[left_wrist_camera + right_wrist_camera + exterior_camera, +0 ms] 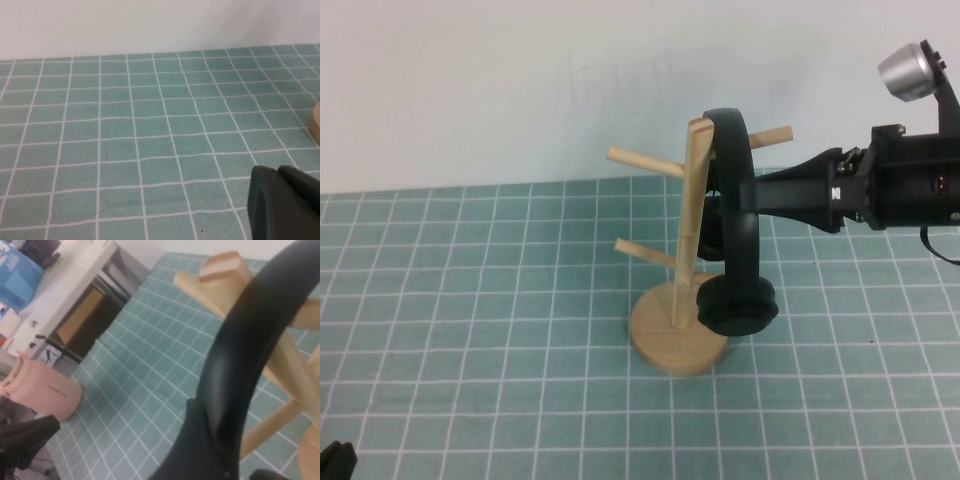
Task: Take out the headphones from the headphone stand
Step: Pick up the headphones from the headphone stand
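The black headphones (737, 303) hang on the light wooden headphone stand (691, 205), headband over the top of the post, one earcup low beside the round base (660, 338). My right gripper (760, 195) reaches in from the right at mid-height and is shut on the headband. In the right wrist view the headband (250, 340) crosses the stand's pegs (220, 275), with my right gripper (225, 460) clamped on it. My left gripper (335, 460) is parked at the near left corner, far from the stand; in the left wrist view it (280, 200) is shut and empty.
A green grid mat (500, 300) covers the table, with a white wall behind. The stand's base edge shows in the left wrist view (316, 125). Beyond the table's edge the right wrist view shows a pink object (40, 390) and a white desk (75, 275).
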You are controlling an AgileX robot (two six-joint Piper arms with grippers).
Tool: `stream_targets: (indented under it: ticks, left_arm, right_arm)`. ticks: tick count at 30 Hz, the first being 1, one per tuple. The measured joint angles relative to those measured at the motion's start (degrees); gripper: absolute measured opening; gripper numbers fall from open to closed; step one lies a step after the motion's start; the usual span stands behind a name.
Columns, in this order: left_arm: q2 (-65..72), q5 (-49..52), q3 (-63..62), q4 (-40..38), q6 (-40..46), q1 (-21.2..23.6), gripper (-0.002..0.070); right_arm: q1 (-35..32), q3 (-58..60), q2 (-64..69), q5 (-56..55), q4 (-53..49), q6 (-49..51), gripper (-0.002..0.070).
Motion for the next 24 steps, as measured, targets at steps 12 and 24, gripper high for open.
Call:
stream_targets:
  ticks: [12,24]
  left_arm:
    - [0.0,0.0,0.0,0.0,0.0,0.0,-0.0006]
    - [0.0,0.0,0.0,0.0,0.0,0.0,-0.0006]
  right_arm:
    - [2.2,0.0,0.1,1.1,0.9,-0.2,0.0484]
    - [6.3,0.0,1.2,-4.9,2.5,-2.2,0.0297]
